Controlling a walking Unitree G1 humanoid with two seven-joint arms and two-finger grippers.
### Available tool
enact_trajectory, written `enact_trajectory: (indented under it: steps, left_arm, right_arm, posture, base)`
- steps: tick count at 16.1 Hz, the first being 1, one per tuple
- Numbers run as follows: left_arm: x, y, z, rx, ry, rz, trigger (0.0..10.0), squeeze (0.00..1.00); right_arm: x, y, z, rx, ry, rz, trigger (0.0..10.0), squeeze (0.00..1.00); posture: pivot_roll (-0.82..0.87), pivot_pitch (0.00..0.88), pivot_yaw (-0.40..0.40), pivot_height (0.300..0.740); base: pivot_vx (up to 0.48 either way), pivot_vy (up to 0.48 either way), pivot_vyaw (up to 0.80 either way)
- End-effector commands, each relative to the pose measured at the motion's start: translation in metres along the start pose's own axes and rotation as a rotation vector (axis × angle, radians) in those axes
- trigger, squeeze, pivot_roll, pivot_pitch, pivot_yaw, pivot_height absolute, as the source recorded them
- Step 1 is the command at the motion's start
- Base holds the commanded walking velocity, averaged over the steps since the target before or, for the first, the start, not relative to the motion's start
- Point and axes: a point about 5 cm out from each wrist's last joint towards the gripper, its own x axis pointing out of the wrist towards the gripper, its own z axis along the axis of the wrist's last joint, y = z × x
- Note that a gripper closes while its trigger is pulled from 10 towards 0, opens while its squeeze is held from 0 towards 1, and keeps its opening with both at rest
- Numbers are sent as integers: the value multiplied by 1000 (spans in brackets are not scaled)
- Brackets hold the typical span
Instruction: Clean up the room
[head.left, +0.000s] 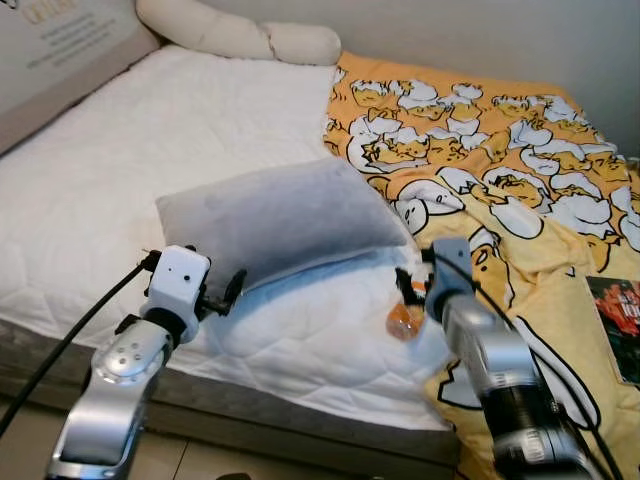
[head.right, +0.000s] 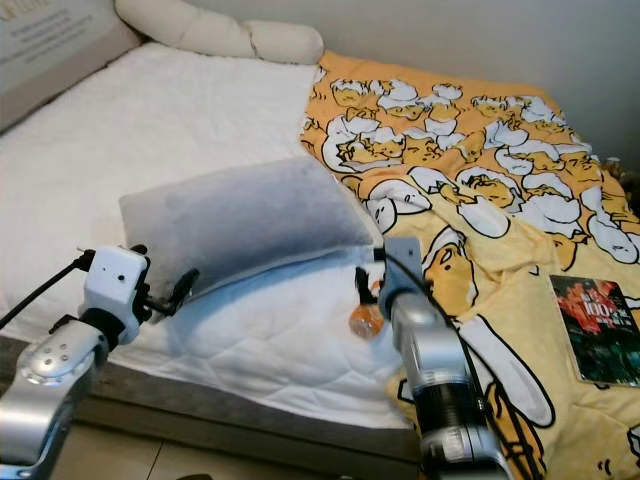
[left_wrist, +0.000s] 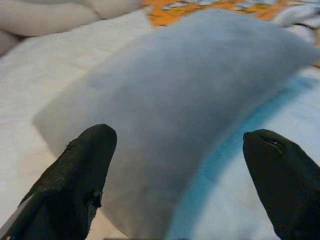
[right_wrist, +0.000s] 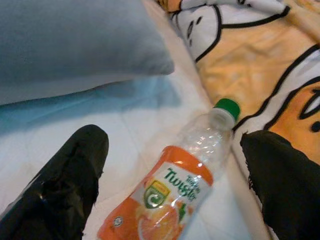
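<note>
Grey pillow (head.left: 285, 218) lies on white bed (head.left: 120, 170), left end effector (left_wrist: 175, 165) spread wide at its near edge. Orange Twister bottle (right_wrist: 180, 185) lies beside yellow blanket (head.left: 500, 150), near pillow's corner; right end effector (right_wrist: 172, 175) wide, fingers straddling bottle, not gripping

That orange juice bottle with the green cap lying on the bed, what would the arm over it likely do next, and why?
Probably lower the right gripper a little and close on the plastic orange-label bottle. Its black fingers stand open on either side of the bottle, which lies flat on the white quilted mattress beside the grey pillow, not yet gripped.
</note>
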Motion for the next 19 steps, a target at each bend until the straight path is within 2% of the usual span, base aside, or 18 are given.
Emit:
enact_trajectory:
  steps: [1,2,3,4,5,6,10,12,13,14,16,17,18,19]
  left_arm:
    - [3,-6,3,11,0,-104,10000,0]
    - [3,-7,3,20,4,-149,10000,0]
    - [5,-7,6,52,12,-242,10000,0]
    - [7,-5,9,82,20,-315,10000,0]
    - [7,-4,10,90,23,-340,10000,0]
    - [9,-2,15,124,30,-392,10000,0]
    - [5,0,15,153,65,-448,10000,0]
    - [1,-1,15,162,78,-481,10000,0]
    - [-4,1,16,166,84,-493,10000,0]
    - [-9,2,16,172,96,-497,10000,0]
    - [-14,4,16,172,109,-504,10000,0]
    - [-17,5,16,173,114,-508,10000,0]
    - [-18,5,17,171,114,-508,10000,0]
    - [-18,4,16,160,113,-508,10000,0]
  right_arm:
    - [6,-6,-7,12,66,-33,10000,1000]
    - [10,-6,-10,23,86,-40,10000,949]
    - [17,-6,-14,77,128,-36,10000,0]
    - [22,-3,-17,127,154,-10,10000,0]
    - [24,-1,-17,136,159,8,10000,0]
    - [27,-1,-19,102,184,-2,10000,0]
    - [28,1,-30,78,247,-62,10000,0]
    - [28,3,-36,102,268,-59,10000,0]
    - [27,2,-40,143,276,-72,10000,0]
    - [27,-2,-42,227,270,-95,10000,0]
    - [26,-7,-44,222,274,-117,10000,0]
    - [26,-13,-44,249,264,-141,4275,0]
    - [26,-16,-42,271,249,-151,2745,0]
    - [27,-15,-42,293,243,-128,0,0]
  posture:
    - [141,0,-84,740]
    - [141,0,-84,740]
    - [149,0,-72,740]
    - [149,0,-62,740]
    - [151,0,-59,740]
    - [165,0,-51,740]
    - [191,0,-27,740]
    - [221,0,-25,740]
    - [243,0,-23,740]
    - [257,0,-16,740]
    - [263,0,-10,740]
    - [265,0,-7,740]
    - [263,0,-8,740]
    - [258,0,-9,740]
  base:
    - [0,0,0]
    - [0,0,0]
    - [0,0,0]
    - [0,0,0]
    - [0,0,0]
    - [0,0,0]
    - [0,0,0]
    - [0,0,0]
    - [0,0,0]
    - [0,0,0]
    - [0,0,0]
    - [0,0,0]
    - [0,0,0]
    - [0,0,0]
